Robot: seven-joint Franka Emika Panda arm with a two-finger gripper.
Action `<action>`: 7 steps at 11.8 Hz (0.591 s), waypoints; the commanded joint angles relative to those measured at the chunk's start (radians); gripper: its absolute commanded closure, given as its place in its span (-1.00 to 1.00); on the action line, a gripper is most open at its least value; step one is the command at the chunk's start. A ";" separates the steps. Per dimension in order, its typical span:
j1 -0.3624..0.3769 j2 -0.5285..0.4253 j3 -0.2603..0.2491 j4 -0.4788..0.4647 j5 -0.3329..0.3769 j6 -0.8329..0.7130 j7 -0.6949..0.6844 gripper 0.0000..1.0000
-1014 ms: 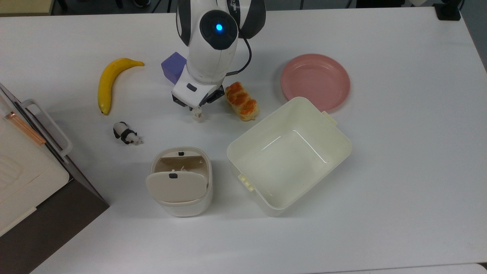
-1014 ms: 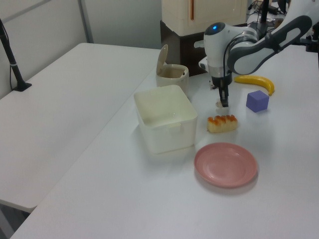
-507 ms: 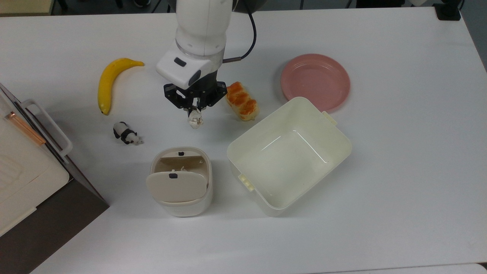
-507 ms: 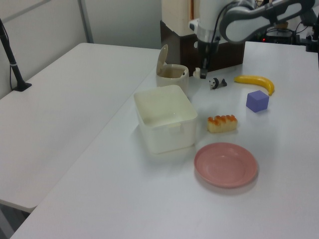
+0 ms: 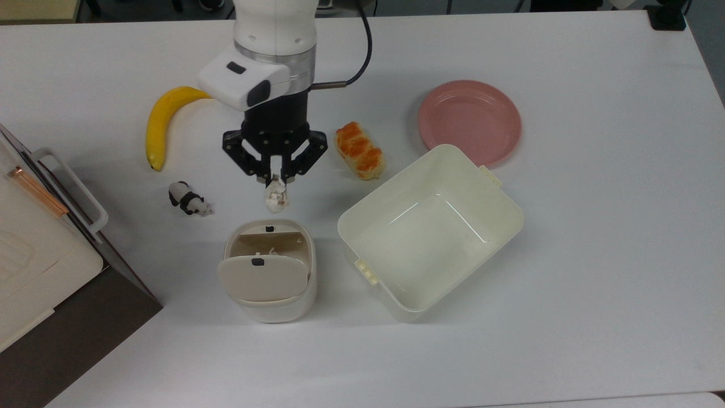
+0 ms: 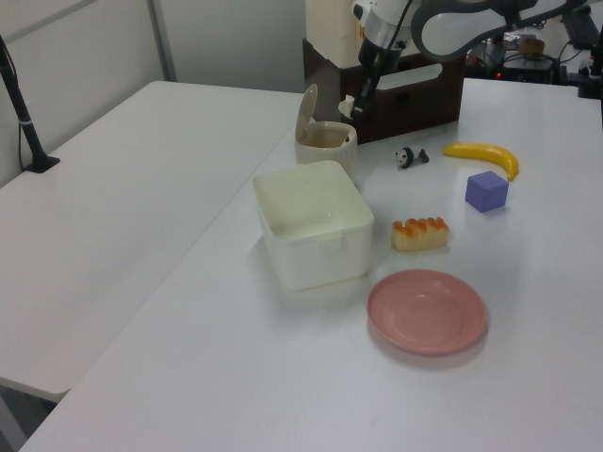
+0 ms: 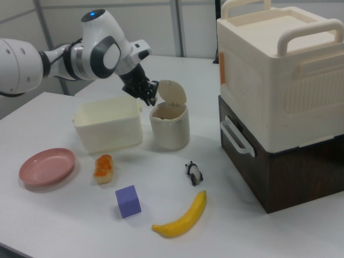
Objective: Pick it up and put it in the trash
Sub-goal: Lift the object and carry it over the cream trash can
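The small crumpled whitish paper wad (image 5: pixel 276 196) hangs off the table, pinched at the tips of my gripper (image 5: pixel 274 180), which is shut on it. In the top view the wad sits just above the open back edge of the trash (image 5: pixel 271 309). That is a small cream bin whose flap lid (image 5: pixel 261 277), with a dark button, stands swung up. The left view shows my gripper (image 6: pixel 351 97) high above and just right of the trash (image 6: pixel 325 143). In the right view my gripper (image 7: pixel 150 95) hovers at the trash's (image 7: pixel 169 129) upper left, beside the raised lid.
A banana (image 5: pixel 161 122), a panda figurine (image 5: pixel 187 198) and a glazed bread roll (image 5: pixel 359 150) lie around the gripper. The large cream tub (image 5: pixel 396 297) stands right of the trash, a pink plate (image 5: pixel 469 120) behind it. A purple cube (image 6: pixel 487 190) and a stacked box (image 5: pixel 34 249) stand nearby.
The gripper rose off the table with the wad and carried it from beside the bread roll toward the trash. Its wrist turned so the fingers point down at a slant.
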 commanded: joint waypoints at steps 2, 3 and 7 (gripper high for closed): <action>-0.007 0.061 -0.011 0.004 0.006 0.138 0.057 0.85; -0.007 0.073 -0.012 0.005 0.007 0.151 0.057 0.85; -0.018 0.130 -0.014 0.007 0.001 0.244 0.077 0.84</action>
